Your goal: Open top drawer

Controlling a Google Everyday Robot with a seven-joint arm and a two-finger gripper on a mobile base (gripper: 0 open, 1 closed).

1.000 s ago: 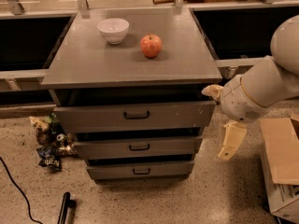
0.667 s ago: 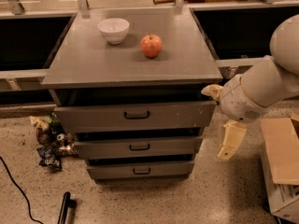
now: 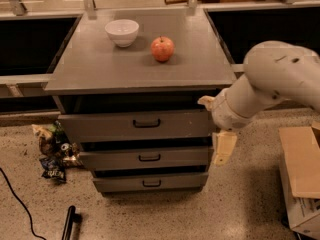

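The top drawer [image 3: 115, 126] is the widest grey front of the cabinet, directly under the tabletop, with a small black pull handle [image 3: 146, 123] at its middle. A dark gap shows above it. Two narrower drawers, the middle one [image 3: 145, 158] and the bottom one [image 3: 150, 183], sit below it. My gripper [image 3: 216, 129], cream-coloured on a thick white arm [image 3: 270, 84], is at the right end of the top drawer, well to the right of the handle. It covers the drawer's right end.
A white bowl [image 3: 122, 32] and a red apple [image 3: 162, 49] stand on the cabinet top [image 3: 90, 69]. Crumpled wrappers [image 3: 52, 151] lie on the floor at the left, with a black cable [image 3: 15, 201] and a black tool [image 3: 69, 223]. A cardboard box [image 3: 302, 179] stands at the right.
My arm and gripper have moved left, closer to the right end of the top drawer. The drawer, bowl and apple have not moved.
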